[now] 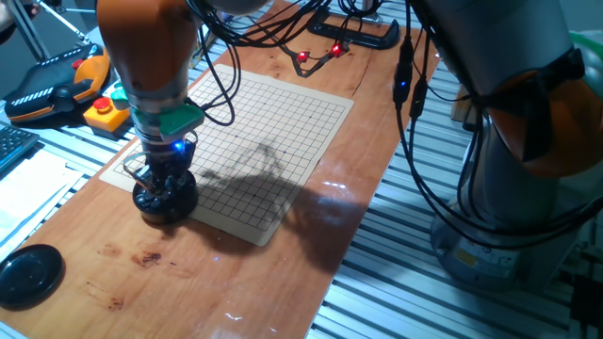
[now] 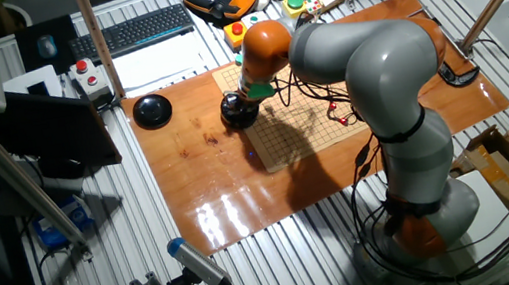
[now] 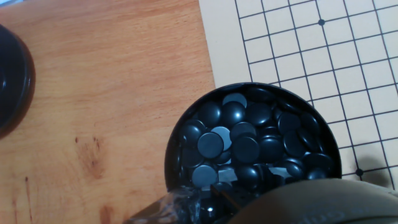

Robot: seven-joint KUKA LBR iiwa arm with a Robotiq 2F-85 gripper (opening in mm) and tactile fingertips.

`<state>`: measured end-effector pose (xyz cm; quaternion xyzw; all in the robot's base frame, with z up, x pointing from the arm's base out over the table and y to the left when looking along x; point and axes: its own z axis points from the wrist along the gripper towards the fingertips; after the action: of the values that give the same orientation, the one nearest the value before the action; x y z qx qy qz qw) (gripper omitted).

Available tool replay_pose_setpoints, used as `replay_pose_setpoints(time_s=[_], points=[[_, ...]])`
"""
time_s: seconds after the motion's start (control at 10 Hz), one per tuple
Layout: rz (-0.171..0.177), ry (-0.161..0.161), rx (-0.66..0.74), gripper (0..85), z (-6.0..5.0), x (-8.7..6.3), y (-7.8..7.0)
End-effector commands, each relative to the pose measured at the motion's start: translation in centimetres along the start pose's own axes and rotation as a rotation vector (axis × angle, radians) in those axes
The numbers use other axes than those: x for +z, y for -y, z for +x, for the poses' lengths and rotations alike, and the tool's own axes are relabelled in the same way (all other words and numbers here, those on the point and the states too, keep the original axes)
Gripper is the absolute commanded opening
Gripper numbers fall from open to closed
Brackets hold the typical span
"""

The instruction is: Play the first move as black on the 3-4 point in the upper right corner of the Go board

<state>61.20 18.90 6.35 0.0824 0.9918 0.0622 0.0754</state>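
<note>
A round black bowl (image 1: 166, 204) stands at the near-left corner of the tan Go board (image 1: 264, 141), partly on it. In the hand view the bowl (image 3: 180, 134) is full of glossy black stones (image 3: 209, 144). My gripper (image 1: 166, 181) reaches down into the bowl, and its fingertips are hidden among the stones. In the hand view only blurred finger parts (image 3: 165, 208) show at the bottom edge, over the bowl's near side. The other fixed view shows the gripper (image 2: 245, 103) at the bowl (image 2: 238, 115). No stone lies on the board's grid (image 3: 311, 50). I cannot pick out the 3-4 point.
The flat black lid (image 1: 28, 274) lies on the wooden table at the near left, and shows in the hand view (image 3: 9, 81). An orange pendant (image 1: 57, 83) and a button box (image 1: 105, 111) sit beyond the board's left side. Cables with red lights (image 1: 316, 56) lie behind it.
</note>
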Motion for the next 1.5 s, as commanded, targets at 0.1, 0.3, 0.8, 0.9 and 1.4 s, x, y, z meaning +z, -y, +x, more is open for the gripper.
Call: replay_pose_setpoints(time_s=[0.1, 0.3, 0.8, 0.9, 1.4], points=[[0.008, 0.018, 0.003, 34.7, -0.04, -0.02, 0.02], [0.021, 0.043, 0.006, 34.3, -0.06, -0.04, 0.04], [0.026, 0.066, 0.012, 34.0, -0.08, 0.08, 0.02], [0.027, 0.067, 0.013, 34.0, -0.09, 0.16, 0.02], [0.025, 0.067, 0.012, 33.7, -0.09, 0.31, 0.0]])
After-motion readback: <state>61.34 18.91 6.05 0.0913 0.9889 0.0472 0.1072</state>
